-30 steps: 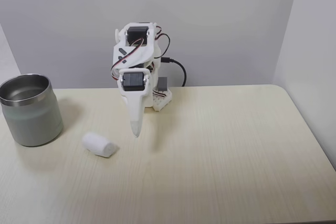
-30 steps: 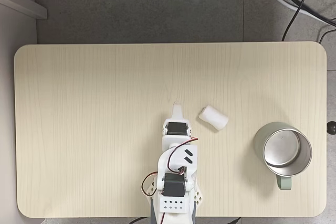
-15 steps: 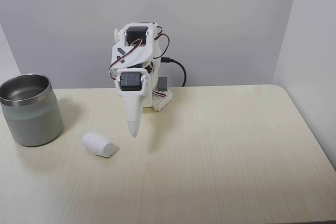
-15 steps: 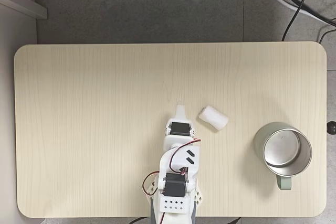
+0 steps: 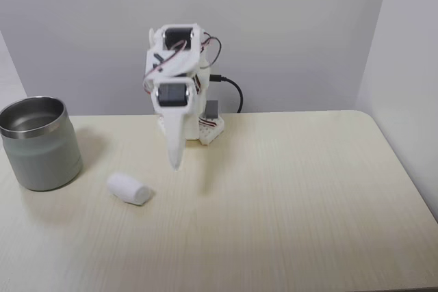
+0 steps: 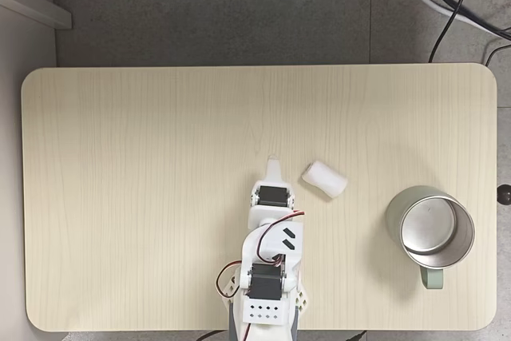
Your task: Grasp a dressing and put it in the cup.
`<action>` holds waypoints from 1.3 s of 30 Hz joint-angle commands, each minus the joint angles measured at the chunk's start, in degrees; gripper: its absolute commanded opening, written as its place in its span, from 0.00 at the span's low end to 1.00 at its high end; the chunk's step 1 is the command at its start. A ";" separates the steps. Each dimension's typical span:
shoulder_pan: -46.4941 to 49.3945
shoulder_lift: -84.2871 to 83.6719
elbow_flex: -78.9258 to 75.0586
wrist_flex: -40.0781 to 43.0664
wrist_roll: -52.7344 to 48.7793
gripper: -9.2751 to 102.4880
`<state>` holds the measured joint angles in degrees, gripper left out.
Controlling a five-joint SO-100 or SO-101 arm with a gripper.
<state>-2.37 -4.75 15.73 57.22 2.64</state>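
Since half a second ago, the end effector [image 5: 176, 164] has risen a little above the worktop [image 5: 287, 196], its tip now higher over the wood, while the dressing [image 5: 128, 189] and the cup [image 5: 40, 143] lie where they were. Its fingers look pressed together into one narrow white point and pinch nothing; the tip hangs in the air, clear of the surface.

Seen from above, the end effector [image 6: 273, 162] points away from the arm's base, with the dressing [image 6: 324, 180] just to its right, apart from it and lying on its side at a slant on the bare worktop [image 6: 144, 165].

Well to the right of the roll in that view stands the cup [image 6: 429, 231], upright near the worktop's right edge, its handle turned toward the bottom of the picture. Its shiny steel inside holds nothing that can be seen. In the front fixed view it stands at the far left, the dressing lying near its lower right without touching it.
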 commanded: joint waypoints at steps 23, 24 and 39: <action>9.67 44.30 56.07 26.02 5.01 0.19; 10.46 45.44 58.01 27.86 5.71 0.21; 21.62 68.03 63.90 37.53 5.71 0.36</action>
<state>17.75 58.45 78.93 95.10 9.84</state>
